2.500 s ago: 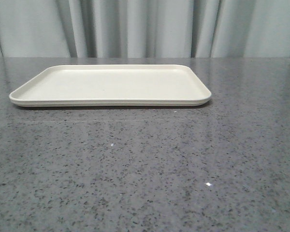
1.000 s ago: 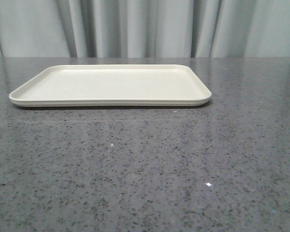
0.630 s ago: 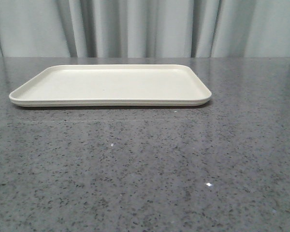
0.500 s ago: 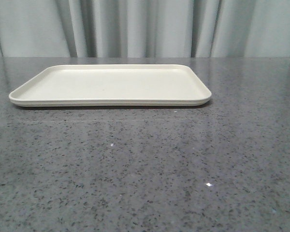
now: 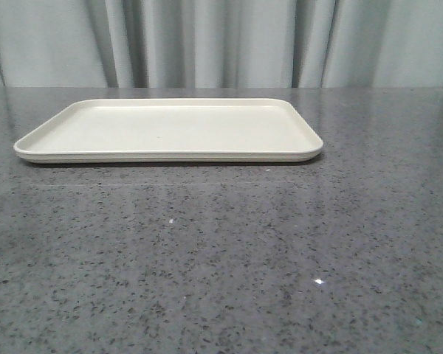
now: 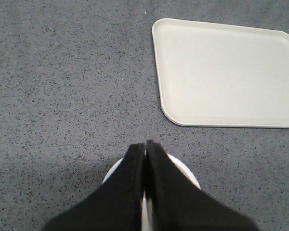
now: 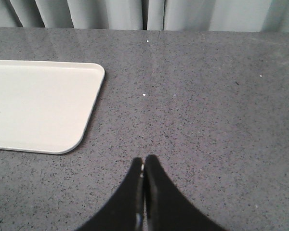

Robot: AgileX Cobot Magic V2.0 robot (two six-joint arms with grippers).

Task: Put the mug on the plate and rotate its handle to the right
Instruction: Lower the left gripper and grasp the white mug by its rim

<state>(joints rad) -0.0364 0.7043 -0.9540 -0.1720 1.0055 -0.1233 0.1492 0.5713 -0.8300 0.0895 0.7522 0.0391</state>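
The cream plate (image 5: pixel 170 129) lies flat and empty at the back of the grey table; it also shows in the left wrist view (image 6: pixel 226 72) and in the right wrist view (image 7: pixel 38 103). The white mug (image 6: pixel 185 171) is held in my left gripper (image 6: pixel 145 144), off the table, with only the white rim showing on either side of the fingers. The handle and the smiley face are hidden. My right gripper (image 7: pixel 143 161) is shut and empty above bare table, to the right of the plate. Neither gripper nor the mug shows in the front view.
Grey speckled table top (image 5: pixel 229 251) all around. A grey curtain (image 5: pixel 221 40) hangs behind the table's far edge.
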